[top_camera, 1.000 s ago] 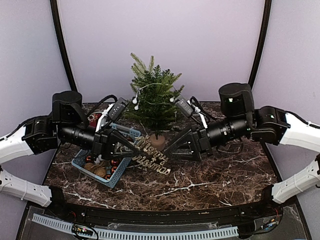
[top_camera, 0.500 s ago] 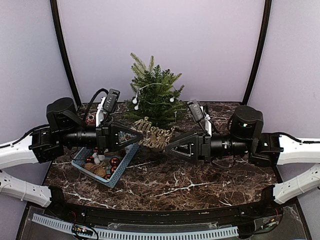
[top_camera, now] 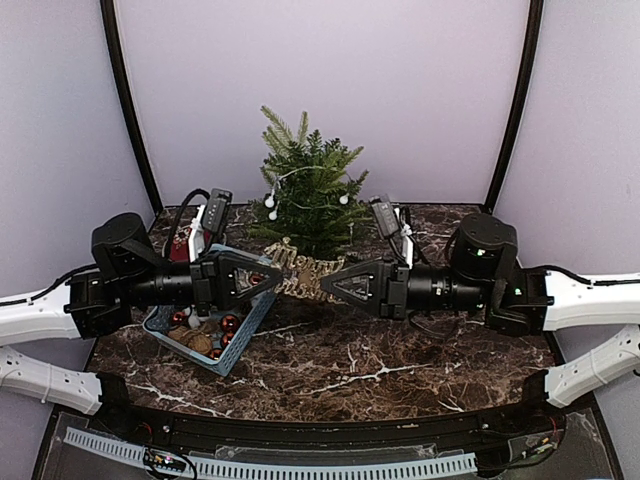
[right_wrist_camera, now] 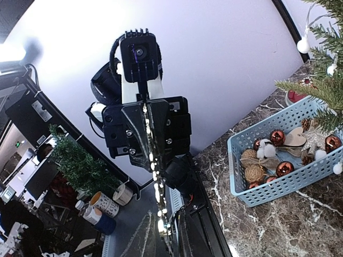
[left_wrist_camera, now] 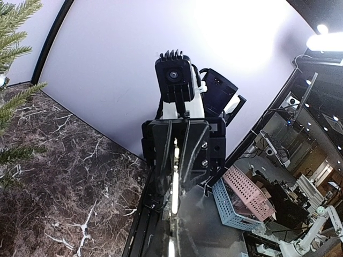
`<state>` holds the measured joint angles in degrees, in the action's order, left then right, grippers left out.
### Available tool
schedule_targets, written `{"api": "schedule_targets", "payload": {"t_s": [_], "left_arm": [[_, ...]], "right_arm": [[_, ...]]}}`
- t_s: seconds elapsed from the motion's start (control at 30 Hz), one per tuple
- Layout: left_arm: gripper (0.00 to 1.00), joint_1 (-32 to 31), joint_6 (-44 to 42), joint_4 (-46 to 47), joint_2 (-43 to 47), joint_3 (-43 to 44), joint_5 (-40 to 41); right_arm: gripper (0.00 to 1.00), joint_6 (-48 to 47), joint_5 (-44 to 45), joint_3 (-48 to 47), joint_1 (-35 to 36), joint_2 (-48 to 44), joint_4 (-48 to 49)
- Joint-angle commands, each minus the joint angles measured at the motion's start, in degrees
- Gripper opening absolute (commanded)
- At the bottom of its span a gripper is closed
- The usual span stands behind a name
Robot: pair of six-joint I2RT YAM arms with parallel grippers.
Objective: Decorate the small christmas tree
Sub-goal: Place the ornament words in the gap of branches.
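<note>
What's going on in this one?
Both arms hold a gold glitter "Merry Christmas" sign between them, just in front of the small christmas tree. The left gripper is shut on one end and the right gripper on the other. The tree carries a string of white lights; red baubles lie in the blue basket.

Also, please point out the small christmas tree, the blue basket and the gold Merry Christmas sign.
small christmas tree [top_camera: 310,195], top view, middle branches
blue basket [right_wrist_camera: 289,184], right wrist view, near wall
gold Merry Christmas sign [top_camera: 305,278], top view, its middle
</note>
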<state>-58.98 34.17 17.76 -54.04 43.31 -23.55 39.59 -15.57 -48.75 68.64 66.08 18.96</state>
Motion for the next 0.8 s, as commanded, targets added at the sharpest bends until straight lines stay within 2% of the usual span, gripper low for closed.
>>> {"api": "schedule_targets", "payload": {"t_s": [0.0,0.1,0.23,0.33,0.4,0.67,0.77], "left_arm": [[0.0,0.18,0.88,4.48,0.98,-1.07,1.73],[0.0,0.18,1.06,4.85,1.07,-1.68,2.27],[0.01,0.18,0.82,1.83,0.41,-1.04,4.39],[0.2,0.26,-0.17,-0.12,0.06,-0.04,6.92],[0.25,0.43,-1.02,-0.85,-0.18,0.76,7.62],[0.24,3.36,-2.22,-2.53,-1.78,2.92,8.78],[0.18,4.95,-2.66,-2.48,-2.88,3.65,9.33]], "right_arm": [[0.14,0.22,3.77,-0.02,0.48,-0.52,3.27],[0.0,-0.04,6.82,0.32,0.53,-1.48,2.61],[0.0,-1.8,10.6,-1.99,0.31,-1.81,-2.24],[0.0,-4.03,11.54,-5.93,-0.54,-0.35,-8.54],[0.0,-5.15,10.87,-8.94,-1.66,1.25,-12.46],[0.0,-10.31,3.29,-20.1,-7.36,8.11,-24.8],[0.0,-12.1,2.72,-23.75,-9.09,10.39,-28.31]]}}
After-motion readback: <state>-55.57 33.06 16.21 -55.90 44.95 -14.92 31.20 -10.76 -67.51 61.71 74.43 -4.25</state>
